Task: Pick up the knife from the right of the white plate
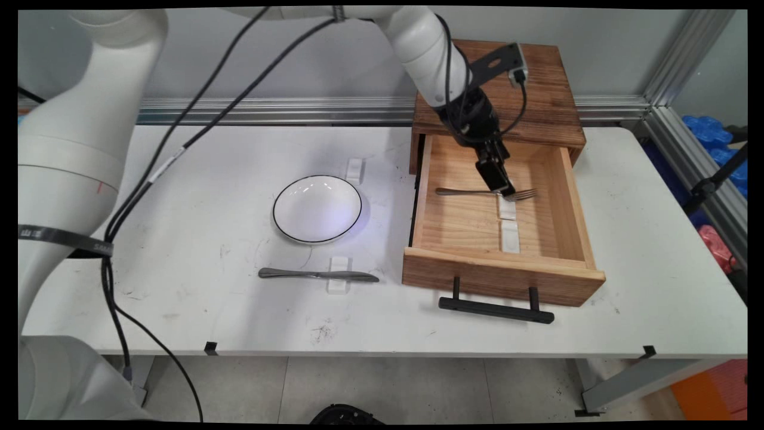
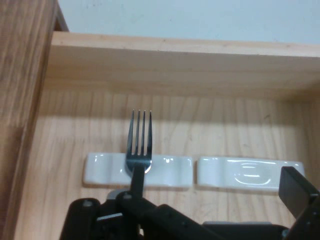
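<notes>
- I see the gripper (image 1: 507,191) above the open wooden drawer (image 1: 453,224), over the neck of a metal fork (image 1: 477,192).
- From the hand view, the fork (image 2: 139,145) runs up out of the black linkage with its tines pointing away from the camera; one finger (image 2: 299,192) stands well off to the right, so the claw is open, not clamped on the fork.
- The fork lies across the drawer floor, handle toward the table's left, tines toward the right, its neck over a white rest (image 2: 137,170).
- A second white rest (image 2: 250,173) sits just beside the first, nearer the drawer's front in the main view.
- The drawer is pulled out of a wooden cabinet (image 1: 537,89) at the back of the white table (image 1: 656,269); its black handle (image 1: 495,307) faces the near edge.
- On the table left of the drawer stands a white bowl (image 1: 317,209) with a dark rim.
- Nearer the front, a knife (image 1: 316,275) lies across another white rest (image 1: 338,280).
</notes>
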Robot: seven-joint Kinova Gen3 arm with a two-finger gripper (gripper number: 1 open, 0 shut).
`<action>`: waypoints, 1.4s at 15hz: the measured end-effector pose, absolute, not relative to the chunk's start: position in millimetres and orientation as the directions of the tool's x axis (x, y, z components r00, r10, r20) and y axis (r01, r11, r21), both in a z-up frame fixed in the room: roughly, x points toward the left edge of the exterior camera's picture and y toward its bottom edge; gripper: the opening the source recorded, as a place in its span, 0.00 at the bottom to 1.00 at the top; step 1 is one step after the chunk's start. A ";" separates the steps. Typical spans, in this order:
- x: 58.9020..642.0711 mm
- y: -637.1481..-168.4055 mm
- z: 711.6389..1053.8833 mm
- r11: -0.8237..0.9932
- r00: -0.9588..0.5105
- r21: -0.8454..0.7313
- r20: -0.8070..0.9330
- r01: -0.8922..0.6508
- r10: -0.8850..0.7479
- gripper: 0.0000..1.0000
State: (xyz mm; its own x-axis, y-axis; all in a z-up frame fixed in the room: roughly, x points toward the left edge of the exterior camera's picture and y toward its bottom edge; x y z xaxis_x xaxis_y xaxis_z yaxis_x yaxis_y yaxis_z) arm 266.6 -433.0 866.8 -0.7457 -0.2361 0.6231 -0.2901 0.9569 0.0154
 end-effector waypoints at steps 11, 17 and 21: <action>341.4 -350.9 912.1 0.953 -0.742 -0.053 0.641 -0.298 -0.196 1.00; 388.7 -293.6 921.1 0.962 -0.763 -0.010 0.611 -0.273 -0.210 1.00; 424.7 -254.6 921.2 0.959 -0.775 0.042 0.580 -0.280 -0.252 1.00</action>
